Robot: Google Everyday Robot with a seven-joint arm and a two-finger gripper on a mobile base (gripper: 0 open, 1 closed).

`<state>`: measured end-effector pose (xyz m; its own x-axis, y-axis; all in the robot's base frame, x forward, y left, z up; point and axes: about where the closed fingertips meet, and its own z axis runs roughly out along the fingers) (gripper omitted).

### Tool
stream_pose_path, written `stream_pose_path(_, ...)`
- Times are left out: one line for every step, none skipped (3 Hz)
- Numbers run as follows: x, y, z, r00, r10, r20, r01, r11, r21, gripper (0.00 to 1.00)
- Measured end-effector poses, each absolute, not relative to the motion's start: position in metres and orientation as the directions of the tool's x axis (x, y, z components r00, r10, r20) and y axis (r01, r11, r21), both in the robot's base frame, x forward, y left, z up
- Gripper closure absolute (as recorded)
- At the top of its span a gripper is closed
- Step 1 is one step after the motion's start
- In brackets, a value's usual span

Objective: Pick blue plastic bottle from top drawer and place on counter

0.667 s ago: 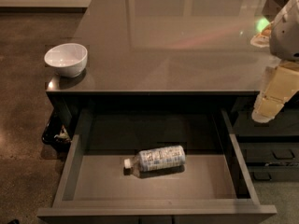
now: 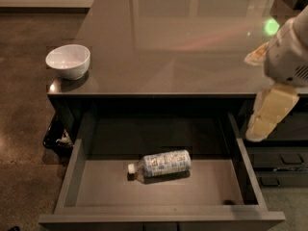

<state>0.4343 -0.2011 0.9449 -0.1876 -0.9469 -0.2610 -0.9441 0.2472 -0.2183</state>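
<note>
The blue plastic bottle [image 2: 163,163] lies on its side in the middle of the open top drawer [image 2: 106,189], with its white cap pointing left. The glossy dark counter [image 2: 168,47] stretches behind and above the drawer. My gripper [image 2: 260,129] hangs at the right edge of the view. It is pale cream, points down and sits over the drawer's right side wall, above and to the right of the bottle and apart from it. It holds nothing that I can see.
A white bowl [image 2: 68,60] stands on the counter's front left corner. Smaller dark drawers with handles [image 2: 281,162] are at the lower right. A dark object [image 2: 55,134] sits on the brown floor left of the drawer.
My gripper has moved down and a little to the left, toward the drawer's right side. The bottle and the bowl have not moved.
</note>
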Motion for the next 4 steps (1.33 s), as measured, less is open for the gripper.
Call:
stream_pose_path(0.429,-0.167,0.869,-0.142,-0.911,-0.386,-0.969,0.207,-0.134,0.0)
stream_pose_path(0.432,-0.159,0.847,-0.148,-0.899,-0.412,-0.965,0.222,-0.137,0.0)
stream_pose_path(0.432,-0.159,0.847,-0.148,-0.899,-0.412,-0.965,0.222,-0.137,0.0)
stream_pose_path(0.445,-0.155,0.818,-0.146,-0.858,-0.492,-0.963,0.238,-0.129,0.0)
